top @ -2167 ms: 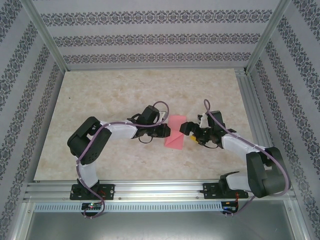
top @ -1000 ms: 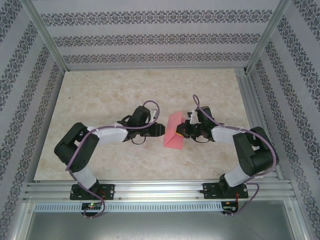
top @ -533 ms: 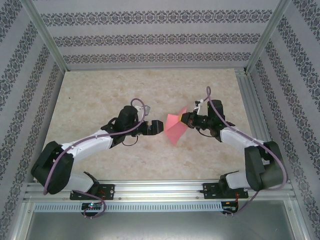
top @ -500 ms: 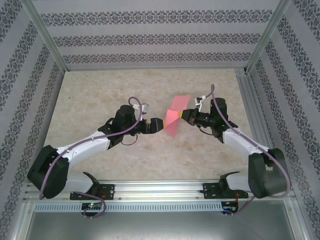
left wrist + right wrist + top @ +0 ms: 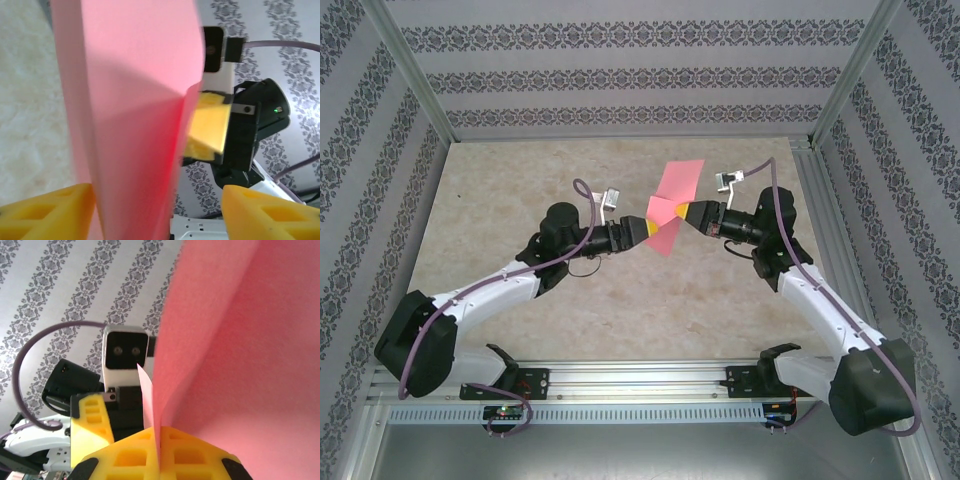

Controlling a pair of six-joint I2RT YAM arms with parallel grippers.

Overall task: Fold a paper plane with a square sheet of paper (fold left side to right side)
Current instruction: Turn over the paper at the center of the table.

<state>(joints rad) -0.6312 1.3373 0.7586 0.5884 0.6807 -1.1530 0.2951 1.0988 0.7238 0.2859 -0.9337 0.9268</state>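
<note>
The right pincer [image 5: 688, 212] is pressed together on the pink paper [image 5: 672, 200]. Seen from its own wrist, the yellow pads [image 5: 125, 460] meet with the sheet nipped in the seam between them. Nose to nose with it, the left pincer [image 5: 645, 228] stands spread. Its two fingers [image 5: 45, 212] are wide apart and the paper hangs down between them, close by one finger but not clamped as far as I can see.

A couple of seconds ago that paper lay half-folded on the desk [image 5: 520, 200] between the two arms. Since then both arms have stretched up and away from the near edge, carrying it clear of the surface, and the left one has loosened off. Now it hangs in the air over the middle of the desk, one flap fanning up toward the far edge.

I'd say the fold isn't creased yet — this looks like a change of hold in mid-air, with the left side waiting to take a fresh grip.
</note>
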